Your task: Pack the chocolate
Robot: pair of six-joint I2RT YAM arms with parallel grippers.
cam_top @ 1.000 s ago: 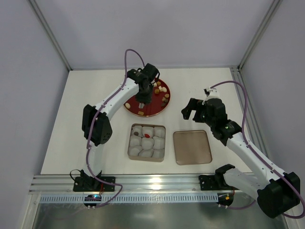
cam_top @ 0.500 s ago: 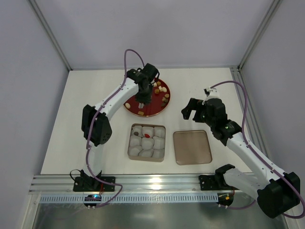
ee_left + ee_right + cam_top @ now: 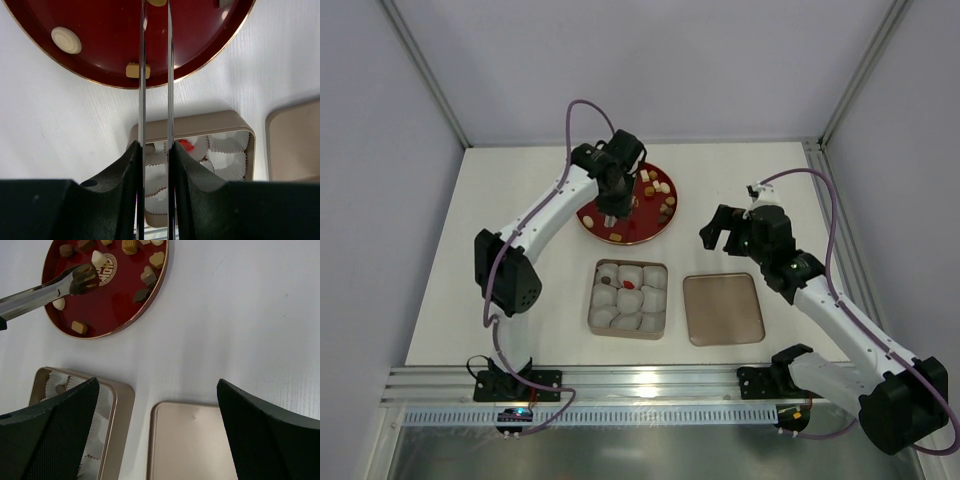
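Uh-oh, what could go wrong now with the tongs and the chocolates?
The tongs seem to pinch a chocolate only at their tips, so it might slip out on the way to the box. The paper cups look small and light; a clumsy drop could miss one or knock it askew.

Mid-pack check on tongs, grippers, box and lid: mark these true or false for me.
1. The left gripper holds metal tongs. True.
2. The tongs' tips hang over the box. False: they are over the red plate, pinching a chocolate.
3. The right gripper is open and empty. True.
4. The lid is on the box. False: it lies on the table beside the box.
5. Every paper cup is empty. False: one holds a red piece.
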